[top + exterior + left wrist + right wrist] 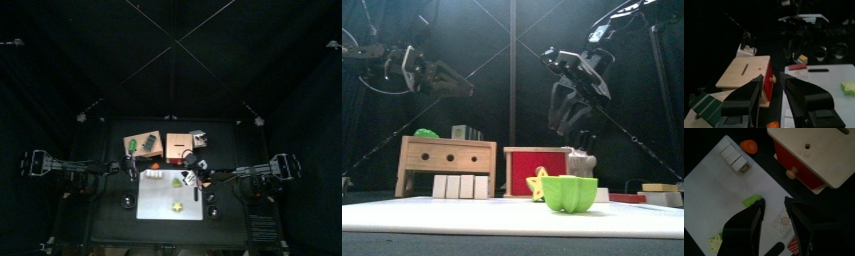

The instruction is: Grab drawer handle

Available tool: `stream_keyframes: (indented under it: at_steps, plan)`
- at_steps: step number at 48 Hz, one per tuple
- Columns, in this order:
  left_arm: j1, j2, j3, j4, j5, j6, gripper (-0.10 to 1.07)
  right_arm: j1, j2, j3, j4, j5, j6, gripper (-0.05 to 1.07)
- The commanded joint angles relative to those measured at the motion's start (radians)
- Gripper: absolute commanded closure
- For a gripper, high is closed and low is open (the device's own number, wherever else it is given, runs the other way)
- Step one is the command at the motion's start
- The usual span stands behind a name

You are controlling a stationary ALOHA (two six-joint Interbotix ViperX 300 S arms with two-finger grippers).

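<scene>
drawer point(537, 170) behind white mat point(502, 216); tan board point(446, 164) left

Black table point(114, 225), white mat point(171, 207), drawer point(817, 155), tan board point(142, 143)

My rig, as I see it: two black arms. Left arm point(416, 68): matte black segmented housings, with thin black cables looping off behind the wrist. Right arm point(576, 85): same black build, blocky joints, glossy highlights along the upper link, a cable trailing up from the shoulder. Left gripper point(769, 102): two broad black jaws, smooth, with rounded shoulders and flat inner faces. Right gripper point(774, 225): two black jaws, long and tapering, with slight sheen on the edges. From above I read pale grey fittings at each arm's base.
</scene>
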Motion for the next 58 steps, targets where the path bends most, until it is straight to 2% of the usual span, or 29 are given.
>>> stream_keyframes:
  at_steps: [1, 11, 15, 22, 27, 32, 37, 42, 58]
  plan:
    - [0.029, 0.026, -0.091, -0.052, 0.051, 0.0, 0.23, 0.002, 0.003, 0.0, -0.064, -0.005, 0.072, 0.26]
    - [0.126, 0.175, -0.318, -0.295, 0.221, 0.0, 0.24, 0.028, 0.077, 0.012, -0.288, 0.025, 0.327, 0.26]
    - [0.156, 0.235, -0.379, -0.348, 0.265, 0.0, 0.25, 0.048, 0.097, 0.014, -0.341, 0.046, 0.39, 0.26]
    - [0.216, 0.347, -0.502, -0.442, 0.367, -0.002, 0.25, 0.107, 0.132, 0.018, -0.402, 0.156, 0.482, 0.26]
    - [0.253, 0.437, -0.601, -0.505, 0.457, -0.002, 0.26, 0.147, 0.147, 0.017, -0.407, 0.247, 0.5, 0.26]
    - [0.278, 0.512, -0.687, -0.531, 0.525, -0.002, 0.32, 0.15, 0.155, 0.008, -0.397, 0.241, 0.5, 0.26]
    - [0.288, 0.56, -0.741, -0.543, 0.569, -0.003, 0.44, 0.146, 0.161, 0.005, -0.383, 0.239, 0.499, 0.26]
    - [0.299, 0.589, -0.758, -0.569, 0.617, -0.003, 0.52, 0.144, 0.163, -0.005, -0.382, 0.235, 0.497, 0.26]
    - [0.336, 0.64, -0.764, -0.588, 0.713, -0.005, 0.54, 0.069, 0.247, -0.091, -0.376, 0.238, 0.486, 0.26]
